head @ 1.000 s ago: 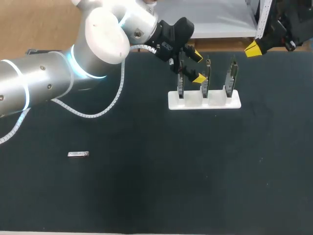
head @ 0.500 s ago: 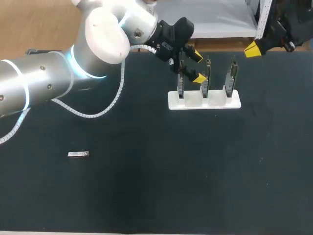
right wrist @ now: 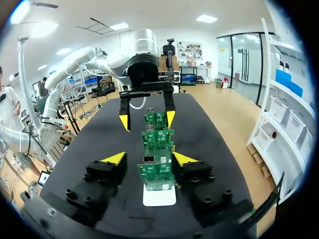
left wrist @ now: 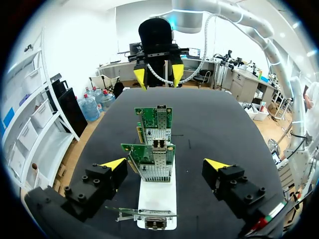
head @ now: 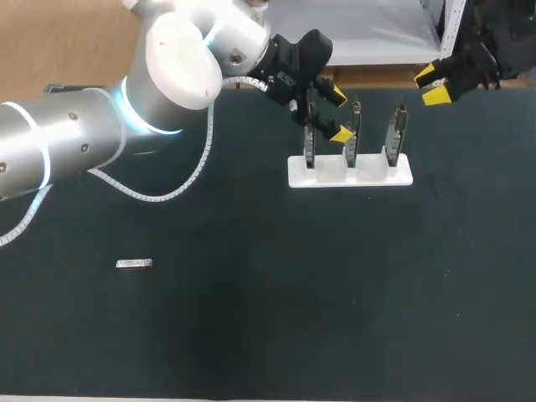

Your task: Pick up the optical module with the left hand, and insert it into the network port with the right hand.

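Optical module [head: 134, 264] lies flat on the table [head: 251, 335] at far left, well apart from left gripper [head: 337, 114], fingers wide and empty beside card rack [head: 368, 172]; right gripper [head: 431, 85] past the rack's right end, fingers spread, empty.

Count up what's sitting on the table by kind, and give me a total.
Circuit boards: 3
White holder: 1
Optical module: 1
Total: 5
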You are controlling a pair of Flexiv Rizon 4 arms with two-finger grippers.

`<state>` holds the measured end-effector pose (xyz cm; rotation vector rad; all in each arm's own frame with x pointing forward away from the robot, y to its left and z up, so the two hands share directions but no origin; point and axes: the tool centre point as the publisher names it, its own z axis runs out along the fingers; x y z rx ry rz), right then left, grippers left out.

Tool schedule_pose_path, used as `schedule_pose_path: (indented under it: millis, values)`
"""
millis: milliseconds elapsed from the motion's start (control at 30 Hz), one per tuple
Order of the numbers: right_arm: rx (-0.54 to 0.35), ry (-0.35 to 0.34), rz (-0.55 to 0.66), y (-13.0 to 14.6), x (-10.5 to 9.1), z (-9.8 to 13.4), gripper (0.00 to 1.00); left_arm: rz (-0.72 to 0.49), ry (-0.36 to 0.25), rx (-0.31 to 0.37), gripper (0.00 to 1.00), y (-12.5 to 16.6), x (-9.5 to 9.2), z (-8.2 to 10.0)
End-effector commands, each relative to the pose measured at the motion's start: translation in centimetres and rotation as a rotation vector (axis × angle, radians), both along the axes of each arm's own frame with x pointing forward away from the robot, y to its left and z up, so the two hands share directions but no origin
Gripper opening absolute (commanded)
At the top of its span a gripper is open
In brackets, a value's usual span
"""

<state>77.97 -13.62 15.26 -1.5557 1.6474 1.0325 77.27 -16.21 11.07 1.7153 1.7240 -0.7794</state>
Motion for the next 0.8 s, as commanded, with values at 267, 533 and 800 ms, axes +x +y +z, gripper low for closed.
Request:
schedule_pose_path:
  millis: [267,533,800]
  values:
    - [-0.002,-0.005,-0.006,0.1,-0.3,0.0,1.0,0.008,-0.006,-0.011,1.0,0.4,0.2,0.5]
    - [-0.002,-0.005,-0.006,0.1,-0.3,0.0,1.0,0.007,-0.037,-0.02,1.0,1.2,0.2,2.2]
    - [-0.002,-0.005,-0.006,0.1,-0.3,0.0,1.0,0.004,-0.12,-0.022,1.0,3.0,-0.1,5.2]
